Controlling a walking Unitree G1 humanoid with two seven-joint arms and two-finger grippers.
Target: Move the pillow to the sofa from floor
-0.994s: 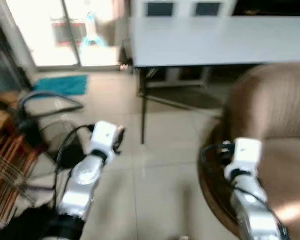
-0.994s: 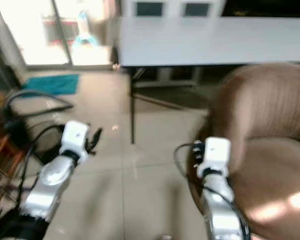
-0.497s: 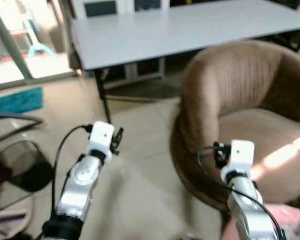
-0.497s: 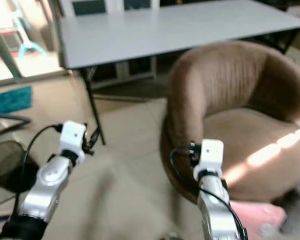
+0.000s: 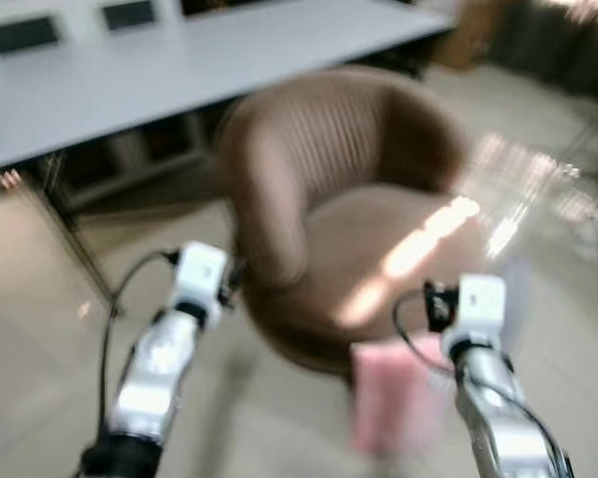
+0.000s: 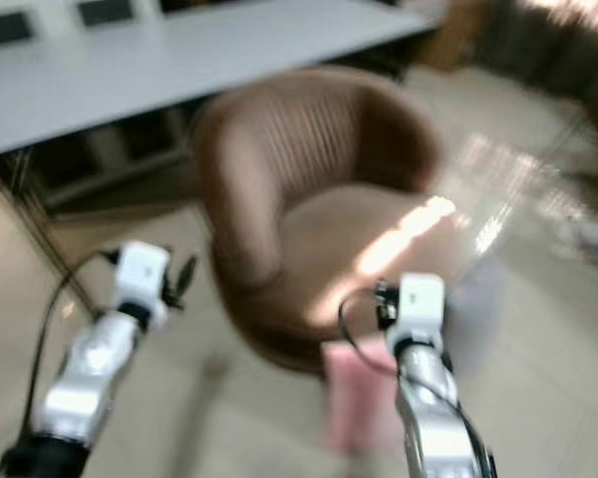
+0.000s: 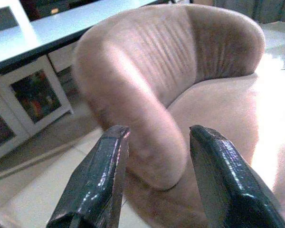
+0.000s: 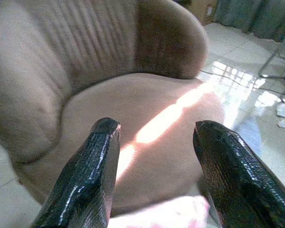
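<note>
- While my head views are blurred, I can make out the pillow (image 5: 399,393), a pink shape on the floor (image 5: 40,329) at the lower middle of the frame, just in front of the sofa (image 5: 349,219).
- The sofa is a round brown armchair with a ribbed back, in the centre of the frame; a bright strip of sunlight crosses its seat.
- My left end effector (image 7: 154,183) is raised with its two black fingers spread apart and nothing between them; in my left wrist view it looks toward the sofa's near arm.
- My right end effector (image 8: 154,180) is also spread wide and empty; in my right wrist view it looks over the sofa's seat, and the pink pillow edge shows at the bottom of that frame between the fingers.
- A pale grey tabletop (image 5: 179,60) runs across the upper left of the frame behind the sofa, with a white cabinet beneath it.
- I can read no writing, brand or label anywhere; the blur hides fine detail.
</note>
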